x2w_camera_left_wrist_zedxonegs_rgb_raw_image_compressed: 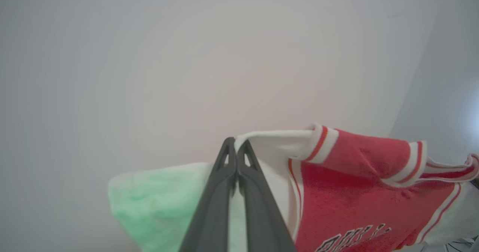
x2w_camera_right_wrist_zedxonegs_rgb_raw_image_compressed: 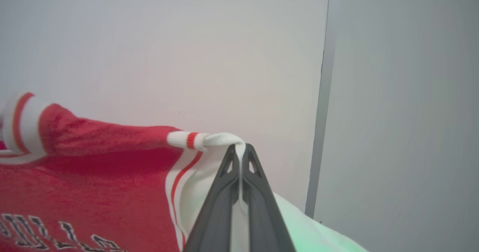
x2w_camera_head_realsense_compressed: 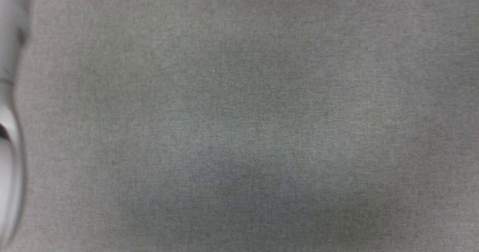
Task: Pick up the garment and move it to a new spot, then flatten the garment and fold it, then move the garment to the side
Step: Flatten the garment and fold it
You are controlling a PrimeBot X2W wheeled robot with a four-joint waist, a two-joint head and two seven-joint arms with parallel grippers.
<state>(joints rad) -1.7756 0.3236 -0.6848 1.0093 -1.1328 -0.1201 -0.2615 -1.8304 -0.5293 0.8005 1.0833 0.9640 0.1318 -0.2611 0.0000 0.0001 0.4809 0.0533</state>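
We list one grey woven surface (x2w_camera_head_realsense_compressed: 239, 117). We list one pale green soft item (x2w_camera_left_wrist_zedxonegs_rgb_raw_image_compressed: 149, 203) and a pale wall (x2w_camera_right_wrist_zedxonegs_rgb_raw_image_compressed: 187, 38).

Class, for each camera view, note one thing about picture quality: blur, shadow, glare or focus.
Head view: grey surface soft, dim shadow patch low in the middle, pale forearm smeared at the left edge. Left wrist view: left hand crisp, garment grainy, bluish glare at the right edge. Right wrist view: right hand crisp, lettering grainy.

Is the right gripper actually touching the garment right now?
Touching. The right wrist view shows the right gripper shut, with a white corner of the garment pinched at its tip.
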